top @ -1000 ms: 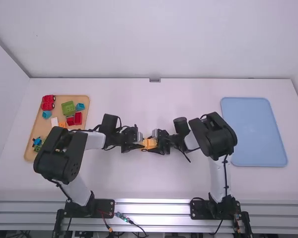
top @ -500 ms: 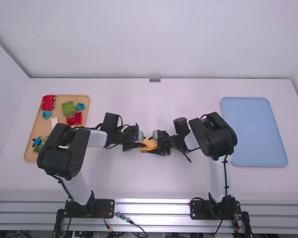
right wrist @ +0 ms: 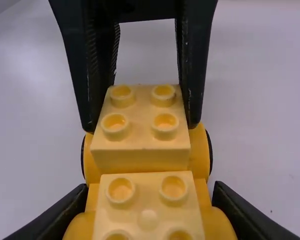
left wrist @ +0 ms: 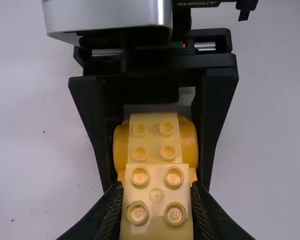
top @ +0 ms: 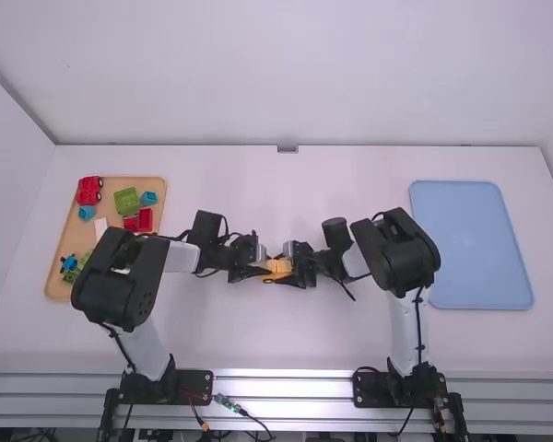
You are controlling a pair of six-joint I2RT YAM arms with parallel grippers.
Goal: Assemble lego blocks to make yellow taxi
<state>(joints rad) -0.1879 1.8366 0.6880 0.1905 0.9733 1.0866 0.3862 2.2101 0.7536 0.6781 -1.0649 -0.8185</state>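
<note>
Shifted since the earliest high frame: left arm's black elbow [top: 120,285], slightly toward the picture's right. Unchanged: right arm [top: 401,249], posture as before.

Item, left gripper [left wrist: 156,195]: jaws pinching a pale yellow, four-studded plastic block [left wrist: 156,220] by its sides.

Item, right gripper [right wrist: 151,194]: jaws closed about the rounded flanks of a deeper yellow plastic car base with black-edged wheels [right wrist: 92,160].

Item, second pale yellow studded block [right wrist: 147,200]: on that base, between the right jaws, just beside the first.

Whereabouts: the part-built taxi sits near the middle of the high view, over the white desk [top: 323,331]; whether it touches the desk cannot be told.

Stores: tan wooden tray [top: 69,235], left of the frame, with red, green and blue pieces. Flat blue tray [top: 470,244], right of the frame.

Step in hand, by my reckoning: seating the left-held block. Whether it is fully home, I cannot tell.

Handling notes: brace the base level; square the block to its neighbour; press straight down, evenly, until the seam closes; spread the left jaws before lifting. Hazards: a tilted press, rounded flanks slipping, the neighbour being nudged loose.
</note>
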